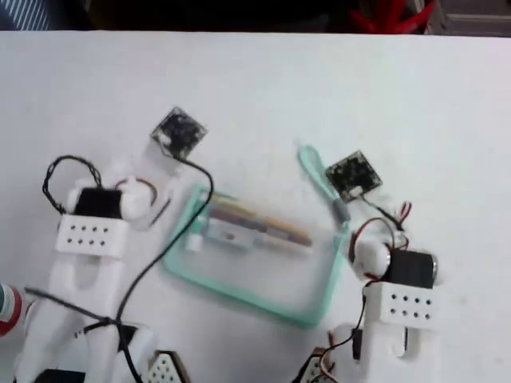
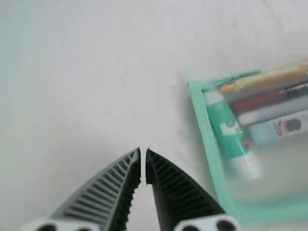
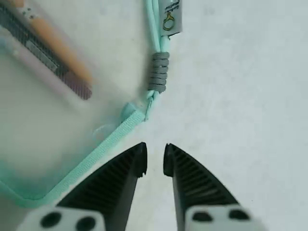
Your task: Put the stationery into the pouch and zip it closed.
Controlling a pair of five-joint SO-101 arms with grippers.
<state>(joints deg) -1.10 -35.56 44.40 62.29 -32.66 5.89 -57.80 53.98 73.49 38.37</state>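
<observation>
Mint-trimmed pouch (image 1: 263, 278) lies between left gripper (image 2: 143, 153) and right gripper (image 3: 154, 155), touching neither

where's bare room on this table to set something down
Widest bare stretch: the table beyond the pouch, up to its far edge. A smaller patch lies nearside, between the arm bases. Crowded: both pouch ends, by the left arm, its cable and the right arm.

Pouch (image 1: 239, 295) lies flat on the bench (image 1: 319, 80), right between the two grippers. Left gripper (image 2: 143, 153) sits just off one short end, right gripper (image 3: 155, 156) just off the opposite corner, zip pull (image 3: 159, 72) ahead of its tips. Stationery (image 1: 255, 226) lies inside, along the pouch's far edge, starting at the left gripper's end.
</observation>
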